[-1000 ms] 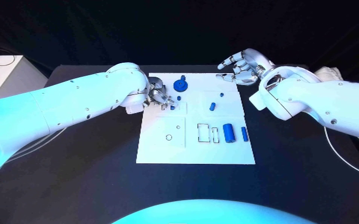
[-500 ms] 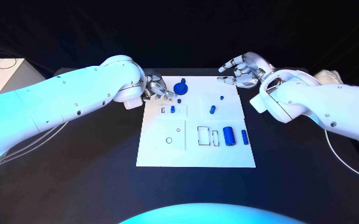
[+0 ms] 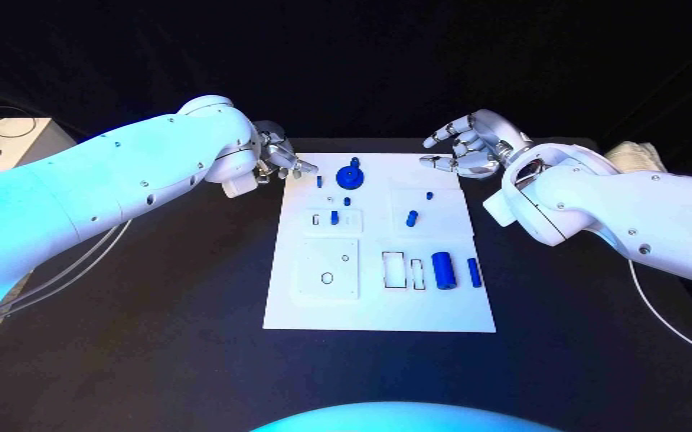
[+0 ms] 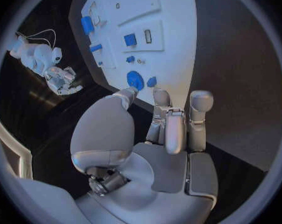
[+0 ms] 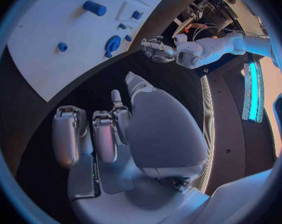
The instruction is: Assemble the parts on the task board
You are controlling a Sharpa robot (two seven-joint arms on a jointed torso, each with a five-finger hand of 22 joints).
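The white task board (image 3: 378, 302) lies in the middle of the black table. On its far part stands a round blue gear (image 3: 351, 174), with small blue pegs (image 3: 333, 217) near it. A thick blue cylinder (image 3: 443, 269) and a thin one (image 3: 473, 272) lie at its right side. My left hand (image 3: 277, 160) hovers just off the board's far left corner, fingers apart, holding nothing. The left wrist view has its fingers (image 4: 168, 129) stretched toward the gear (image 4: 135, 78). My right hand (image 3: 464, 144) hangs past the far right corner, fingers loosely spread and empty.
Rectangular slots (image 3: 392, 270) and a raised square with holes (image 3: 329, 272) sit in the board's near half. A white box (image 3: 22, 137) stands at the table's left edge and a pale cloth (image 3: 635, 157) at the right. Black table surrounds the board.
My left hand has drawn back from over the board's far left area to just off its corner, uncovering small pegs. The right hand has hardly moved.
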